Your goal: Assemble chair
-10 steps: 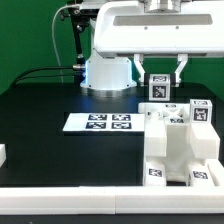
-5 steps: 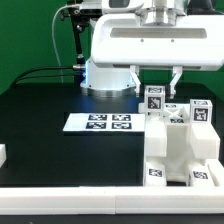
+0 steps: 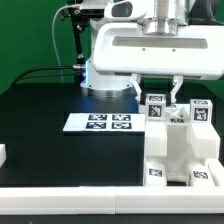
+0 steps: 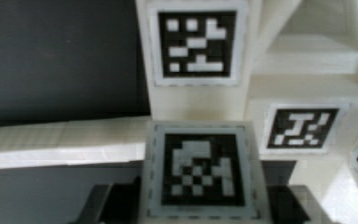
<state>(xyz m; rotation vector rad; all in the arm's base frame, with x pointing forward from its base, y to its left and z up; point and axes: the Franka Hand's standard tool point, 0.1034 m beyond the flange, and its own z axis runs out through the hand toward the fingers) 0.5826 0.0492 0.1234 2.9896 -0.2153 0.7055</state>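
My gripper point(image 3: 157, 92) hangs over the chair assembly point(image 3: 183, 150) at the exterior view's right. It is shut on a small white tagged chair piece point(image 3: 155, 107), which it holds at the top of the assembly's left side. In the wrist view the held piece point(image 4: 197, 168) fills the space between my two dark fingers point(image 4: 114, 205), its tag facing the camera. Beyond it stands a white tagged post point(image 4: 199, 50) and more white chair parts with tags point(image 4: 302, 130). The assembly is a white blocky stack with several tags on its top and front.
The marker board point(image 3: 98, 123) lies flat on the black table at centre. A small white block point(image 3: 2, 156) sits at the exterior view's left edge. A white ledge point(image 3: 70, 203) runs along the table's front. The robot base point(image 3: 105, 72) stands behind.
My gripper has come down with the tagged piece, lowering it from above the assembly to the assembly's top left. Nothing else has moved.
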